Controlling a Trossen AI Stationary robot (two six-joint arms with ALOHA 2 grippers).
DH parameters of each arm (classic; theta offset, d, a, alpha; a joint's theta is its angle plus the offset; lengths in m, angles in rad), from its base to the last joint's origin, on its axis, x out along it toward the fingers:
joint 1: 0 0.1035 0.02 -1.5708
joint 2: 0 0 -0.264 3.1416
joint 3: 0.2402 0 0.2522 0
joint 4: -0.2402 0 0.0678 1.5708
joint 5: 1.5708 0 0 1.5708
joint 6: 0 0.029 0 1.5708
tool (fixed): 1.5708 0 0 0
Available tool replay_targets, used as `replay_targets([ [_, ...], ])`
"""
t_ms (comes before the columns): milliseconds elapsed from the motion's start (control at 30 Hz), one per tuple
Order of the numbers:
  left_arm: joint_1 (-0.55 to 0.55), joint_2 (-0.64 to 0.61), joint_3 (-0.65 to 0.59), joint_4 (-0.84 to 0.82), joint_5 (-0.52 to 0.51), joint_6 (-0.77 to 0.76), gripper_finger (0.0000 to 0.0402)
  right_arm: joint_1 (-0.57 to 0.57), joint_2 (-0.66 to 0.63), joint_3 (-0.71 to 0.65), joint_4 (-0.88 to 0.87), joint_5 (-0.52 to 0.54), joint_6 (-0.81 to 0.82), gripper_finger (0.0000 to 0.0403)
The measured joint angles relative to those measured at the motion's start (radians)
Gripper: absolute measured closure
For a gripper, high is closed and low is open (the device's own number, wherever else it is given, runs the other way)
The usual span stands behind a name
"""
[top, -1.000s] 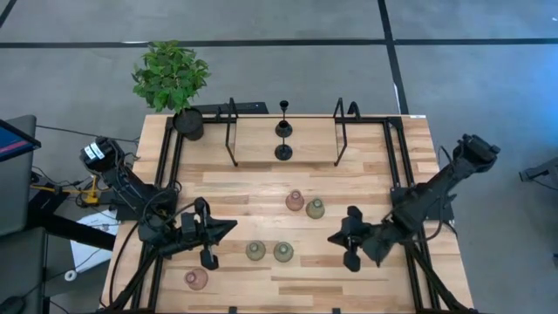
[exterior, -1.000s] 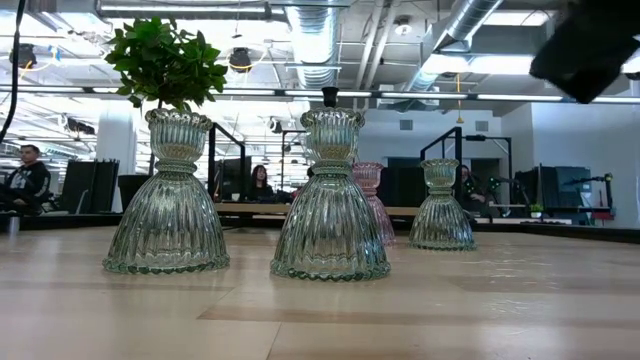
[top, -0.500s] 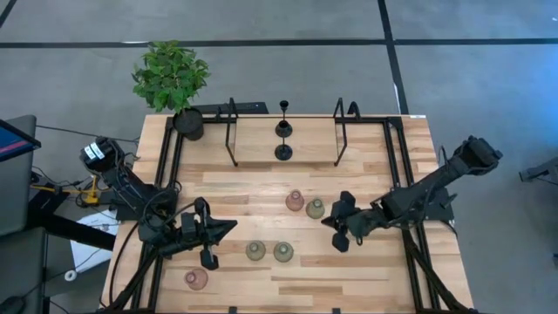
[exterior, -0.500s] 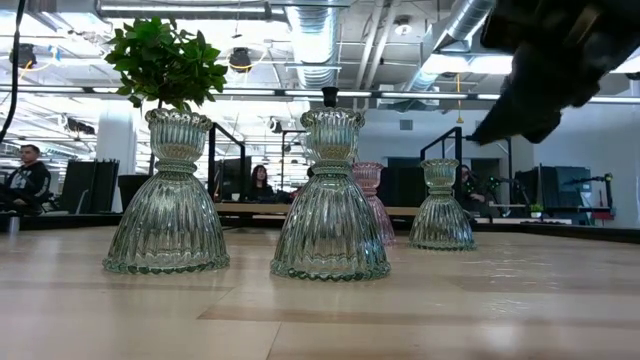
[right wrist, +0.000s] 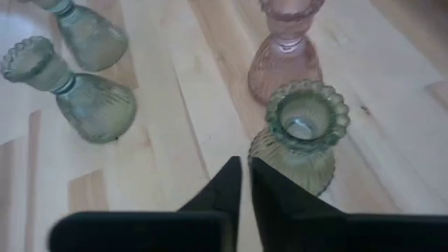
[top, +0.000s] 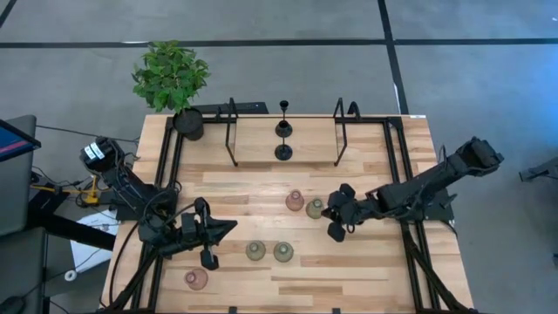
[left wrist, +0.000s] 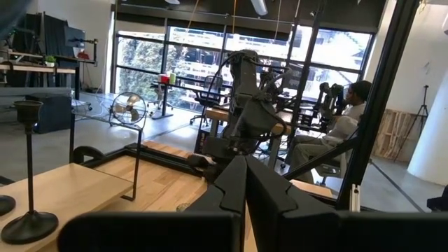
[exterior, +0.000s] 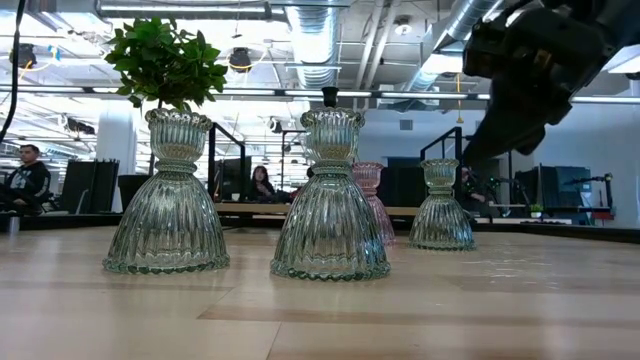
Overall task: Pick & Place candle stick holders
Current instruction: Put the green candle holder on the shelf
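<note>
Approach work is seen from the right claw (top: pixel 334 220), which hangs just beside the olive-green glass holder (top: pixel 315 208) near the middle of the table (top: pixel 366 288); in the right wrist view its fingers (right wrist: pixel 227 183) are parted by only a thin slit, nothing is gripped, and the holder's scalloped cup (right wrist: pixel 306 116) sits just ahead and off to one side. The pink holder (top: pixel 295 201) is set touching or nearly touching it, so little room is left there. For a clean pick, the fingers would need to be spread wider than the narrow neck, centred over the cup, and lowered so the neck is taken rather than the flared skirt; the pink neighbour is best kept clear of the outer finger, since glass may slide on the wood. The left claw (top: pixel 229 227) is clenched on nothing and waits near the table's left edge. Two more green holders (top: pixel 268 252) stand near the front, another pink one (top: pixel 196 279) at the front left corner, and the two black stemmed ones (top: pixel 283 139) at the back. No brand, label or writing can be read.
</note>
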Motion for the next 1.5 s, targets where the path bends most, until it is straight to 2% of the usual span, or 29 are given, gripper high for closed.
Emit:
replay_targets([
  [333,0.000,0.000,0.000,-0.003,0.000,0.000,0.0392,-0.038,0.000,0.000,-0.002,0.011,0.000,0.0213],
  [500,0.000,0.000,0.000,-0.004,0.000,0.000,0.0392,-0.081,0.000,0.000,0.014,0.008,0.000,0.0162],
  [633,0.000,0.000,0.000,-0.005,0.000,0.000,0.0392,-0.106,0.000,0.000,0.054,-0.041,-0.029,0.0154],
  [1167,0.000,0.000,0.000,-0.007,0.000,0.000,0.0392,-0.171,0.000,0.001,0.058,-0.047,-0.053,0.0158],
  [1400,0.000,0.000,0.000,-0.007,0.000,0.000,0.0392,-0.182,0.001,0.001,0.060,-0.101,-0.052,0.0158],
  [1500,0.000,0.000,0.000,-0.007,0.000,0.000,0.0392,-0.181,0.039,0.002,0.087,-0.125,-0.053,0.0158],
])
